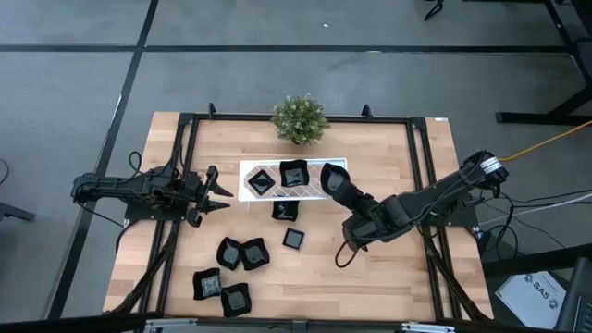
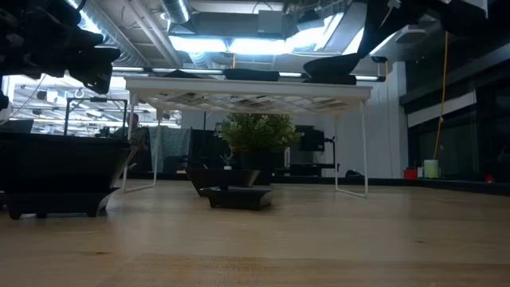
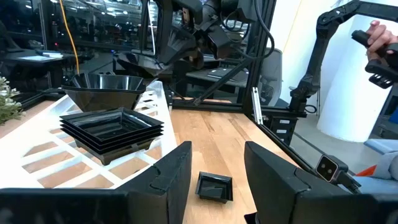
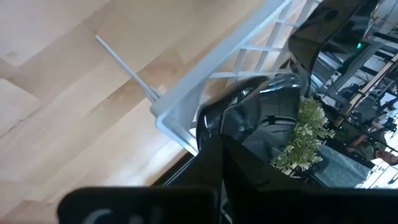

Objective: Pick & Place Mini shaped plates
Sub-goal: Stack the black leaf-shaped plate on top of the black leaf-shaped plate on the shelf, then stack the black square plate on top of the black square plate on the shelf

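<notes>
You have a wide wooden tabletop (image 1: 388, 268) in front of you, and both arms reach in over it. Near the far edge stands the long white tray (image 1: 248, 169) on thin legs, so it sits up off the wood like a small shelf. Behind it is the green plant (image 1: 299, 118).

A stack of mini shaped plates (image 1: 293, 173) and a deeper one already lie on the tray. That looks like the place where the plates are meant to go. The rest wait on the wood: two just in front of the tray and a bunch of four nearer you, on the left side.

Your right gripper (image 1: 335, 180) is at the right end of the tray. It is pinched shut on one black plate (image 4: 264, 118), holding it by the rim. The plate hangs tilted over the tray's end. You cannot tell if it touches the tray yet.

Your left gripper (image 1: 218, 192) waits by the left end of the tray, well above the wood. Its fingers (image 3: 171, 171) are partly open and hold nothing.
</notes>
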`<state>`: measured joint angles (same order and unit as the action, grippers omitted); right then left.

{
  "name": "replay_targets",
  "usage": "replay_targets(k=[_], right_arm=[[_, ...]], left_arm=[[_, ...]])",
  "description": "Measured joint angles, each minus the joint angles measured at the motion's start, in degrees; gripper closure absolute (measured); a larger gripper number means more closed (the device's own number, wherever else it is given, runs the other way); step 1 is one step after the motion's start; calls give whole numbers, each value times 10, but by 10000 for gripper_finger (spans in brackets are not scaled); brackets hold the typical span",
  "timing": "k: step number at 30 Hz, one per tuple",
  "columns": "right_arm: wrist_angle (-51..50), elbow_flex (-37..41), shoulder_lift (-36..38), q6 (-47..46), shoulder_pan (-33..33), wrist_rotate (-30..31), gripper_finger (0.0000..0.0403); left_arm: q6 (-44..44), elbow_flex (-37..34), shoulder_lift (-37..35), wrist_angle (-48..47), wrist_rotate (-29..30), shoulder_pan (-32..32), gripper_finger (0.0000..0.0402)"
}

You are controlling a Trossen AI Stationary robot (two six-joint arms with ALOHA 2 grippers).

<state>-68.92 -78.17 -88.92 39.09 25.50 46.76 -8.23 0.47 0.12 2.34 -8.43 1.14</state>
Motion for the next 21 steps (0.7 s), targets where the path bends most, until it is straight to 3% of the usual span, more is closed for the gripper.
replay_targets(k=[15, 21], right_arm=[[19, 0, 0, -4, -12, -3, 285], [58, 0, -6, -108, 7, -4, 263]], left_arm=[[0, 0, 0, 0, 0, 0, 258], [0, 0, 0, 0, 0, 0, 258]])
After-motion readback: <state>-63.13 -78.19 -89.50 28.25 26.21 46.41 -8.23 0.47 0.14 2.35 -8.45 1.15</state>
